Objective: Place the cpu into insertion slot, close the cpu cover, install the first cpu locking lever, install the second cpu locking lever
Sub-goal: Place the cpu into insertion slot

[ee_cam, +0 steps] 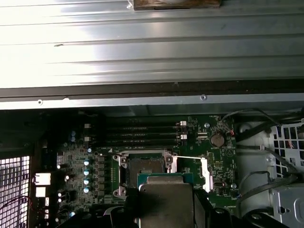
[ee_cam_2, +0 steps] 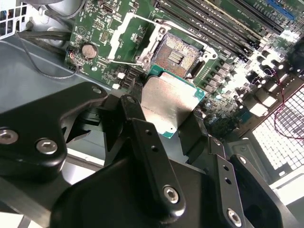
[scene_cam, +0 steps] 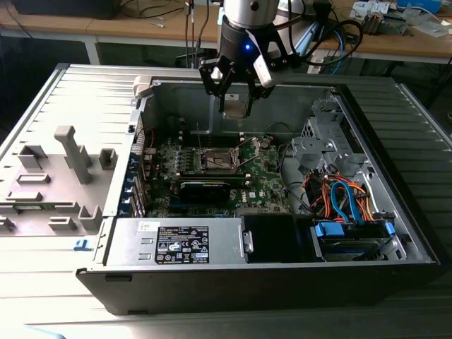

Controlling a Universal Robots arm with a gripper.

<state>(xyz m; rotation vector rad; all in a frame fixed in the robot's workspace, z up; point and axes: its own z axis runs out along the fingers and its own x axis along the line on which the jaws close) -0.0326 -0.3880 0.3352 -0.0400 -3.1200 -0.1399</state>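
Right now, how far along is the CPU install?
Done: the cpu cover is swung open, leaving the dark centre of the insertion slot bare. In hand: the gripper is shut on the cpu, holding it above the motherboard close to the slot, not in it. Left: seating the cpu, closing the cover, and both locking levers.

The open computer case [scene_cam: 247, 282] is laid on the grey ribbed desk [scene_cam: 49, 282]. A grey plastic holder [scene_cam: 63, 176] is set beside it.
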